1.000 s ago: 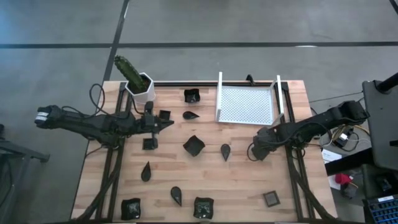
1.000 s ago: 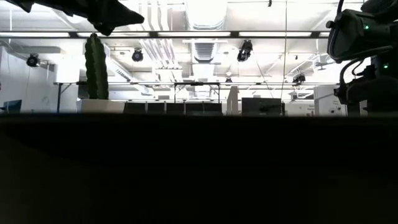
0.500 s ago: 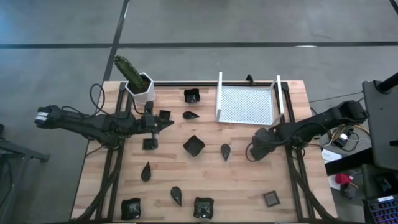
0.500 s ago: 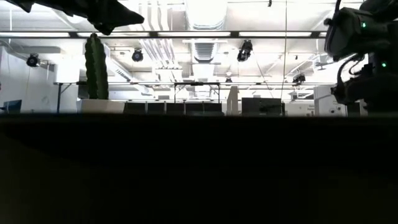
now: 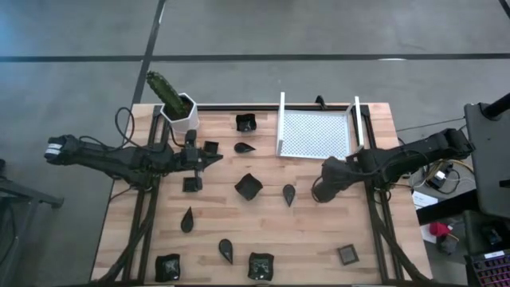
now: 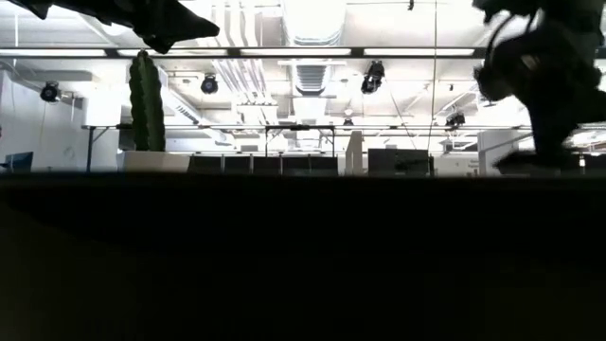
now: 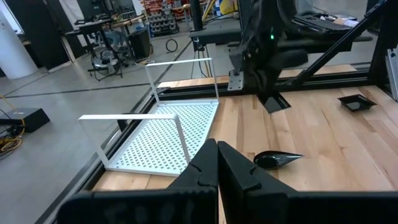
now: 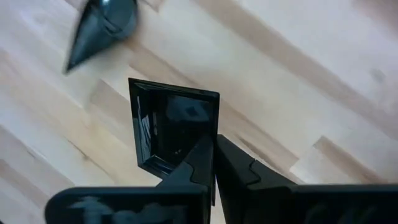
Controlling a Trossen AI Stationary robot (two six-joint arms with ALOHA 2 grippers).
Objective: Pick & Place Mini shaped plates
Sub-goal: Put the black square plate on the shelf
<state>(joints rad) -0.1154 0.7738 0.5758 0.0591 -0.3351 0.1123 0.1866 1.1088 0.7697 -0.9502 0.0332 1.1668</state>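
- glossy dark square plate [image 8: 176, 132] is pinched at its edge between the closed fingers of the right claw [image 5: 318, 191], above the wooden table [image 5: 311, 235].
- a teardrop plate [image 5: 288, 194] lies just beside this claw, toward the left arm.
- the white tray [image 5: 315, 134] is near it, at the far edge.
- left claw [image 5: 213, 159] is closed and empty, among other plates, next to the cactus pot [image 5: 182, 111].
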